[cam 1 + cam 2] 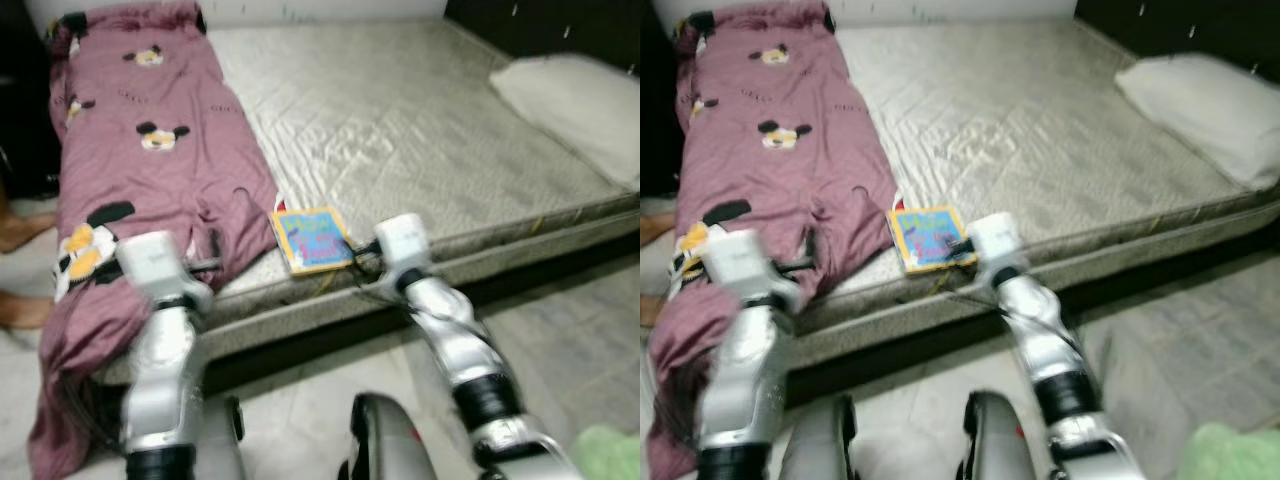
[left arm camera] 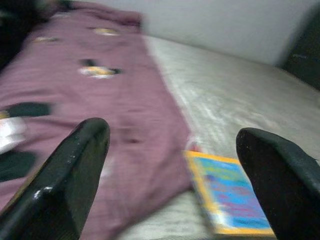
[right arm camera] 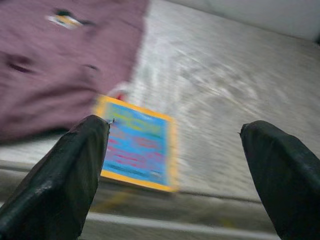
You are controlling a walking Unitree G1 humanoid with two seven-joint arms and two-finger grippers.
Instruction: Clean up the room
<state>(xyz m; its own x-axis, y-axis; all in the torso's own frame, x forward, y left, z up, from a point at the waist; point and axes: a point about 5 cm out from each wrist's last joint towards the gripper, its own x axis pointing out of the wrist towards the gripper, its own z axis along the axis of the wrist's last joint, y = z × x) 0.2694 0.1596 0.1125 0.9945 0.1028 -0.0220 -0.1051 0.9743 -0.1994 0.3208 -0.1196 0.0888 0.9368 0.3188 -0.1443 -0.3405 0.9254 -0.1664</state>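
A colourful yellow-edged book (image 1: 311, 240) lies flat near the front edge of the bare grey mattress (image 1: 420, 130). A maroon cartoon-mouse blanket (image 1: 150, 150) covers the mattress's left side and hangs over the front corner. My right gripper (image 3: 174, 127) is open, raised above the mattress edge, with the book (image 3: 140, 150) just beyond its fingers. My left gripper (image 2: 172, 135) is open over the blanket's front part, and the book (image 2: 227, 200) is off to its right. Both silver arms (image 1: 165, 340) reach forward from below, and neither gripper holds anything.
A white pillow (image 1: 575, 105) lies at the mattress's far right. A person's bare feet (image 1: 22, 232) stand on the floor left of the bed. Dark furniture (image 1: 560, 25) is at the back right. Something green (image 1: 610, 450) lies on the tiled floor at lower right.
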